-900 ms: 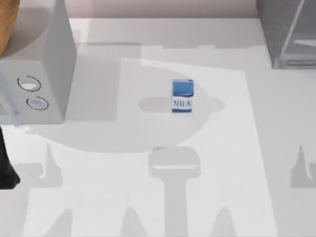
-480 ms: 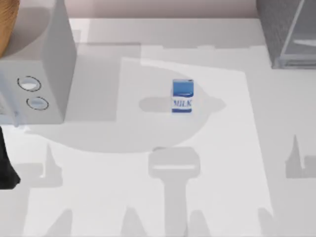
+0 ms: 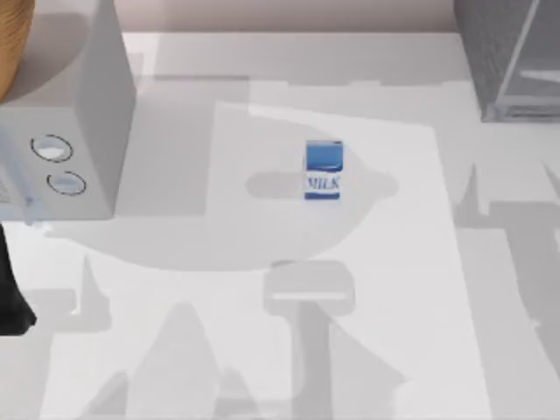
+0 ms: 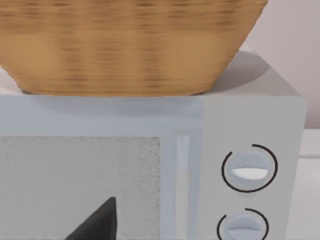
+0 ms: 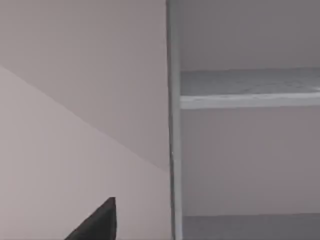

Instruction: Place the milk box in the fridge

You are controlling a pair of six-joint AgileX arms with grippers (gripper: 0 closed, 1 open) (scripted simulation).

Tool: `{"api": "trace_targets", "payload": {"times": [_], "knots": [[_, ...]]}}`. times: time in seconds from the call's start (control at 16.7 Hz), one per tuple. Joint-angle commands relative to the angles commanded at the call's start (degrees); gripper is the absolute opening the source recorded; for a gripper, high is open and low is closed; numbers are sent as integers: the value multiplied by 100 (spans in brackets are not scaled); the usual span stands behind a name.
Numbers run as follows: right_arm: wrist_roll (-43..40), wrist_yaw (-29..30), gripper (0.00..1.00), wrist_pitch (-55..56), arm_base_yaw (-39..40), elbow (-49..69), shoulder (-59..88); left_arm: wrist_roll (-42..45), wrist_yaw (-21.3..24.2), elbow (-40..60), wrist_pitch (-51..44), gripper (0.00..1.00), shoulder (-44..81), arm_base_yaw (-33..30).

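Top view: the milk box (image 3: 323, 171) is seen upright mid-table, judged light and stiff, best gripped across its narrow sides. Jaw states cannot be told.

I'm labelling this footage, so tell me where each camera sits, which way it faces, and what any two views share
Top view: above the table, looking down on the upright milk box; fridge at right.
Left wrist view: on the left arm, facing the pale grey box with two round dials and the basket on it; one dark fingertip shows.
Right wrist view: on the right arm, facing fridge shelves.
Top and left wrist views share the dial box.
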Motion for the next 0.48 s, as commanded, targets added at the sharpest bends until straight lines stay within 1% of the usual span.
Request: {"api": "trace_targets", "payload": {"times": [0.48], "knots": [[20,1727,100,2919,1581,2051,5274,0,0,0,0,100,0,0]]}}
